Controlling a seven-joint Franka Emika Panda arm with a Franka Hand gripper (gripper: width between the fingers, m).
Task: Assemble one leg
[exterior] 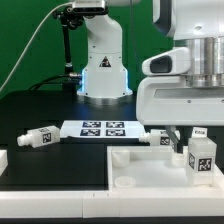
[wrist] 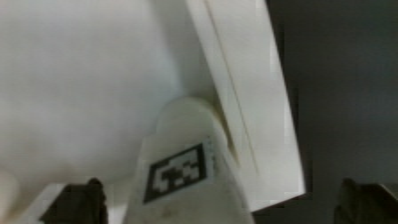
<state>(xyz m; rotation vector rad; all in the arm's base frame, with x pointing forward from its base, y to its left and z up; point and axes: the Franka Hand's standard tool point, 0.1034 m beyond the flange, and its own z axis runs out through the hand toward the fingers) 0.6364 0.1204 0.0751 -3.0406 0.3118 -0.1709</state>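
A white leg with black-and-white tags stands upright on the large white tray-shaped part at the exterior view's right. My gripper hangs just above it. In the wrist view the same leg lies between my two dark fingertips, beside the tray's raised rim. The gripper is open, with gaps on both sides of the leg. Two more legs lie on the black table, one at the left and one by the tray's far edge.
The marker board lies flat in the middle of the table. The robot's white base stands behind it. Another white part shows at the left edge. A green wall stands at the back.
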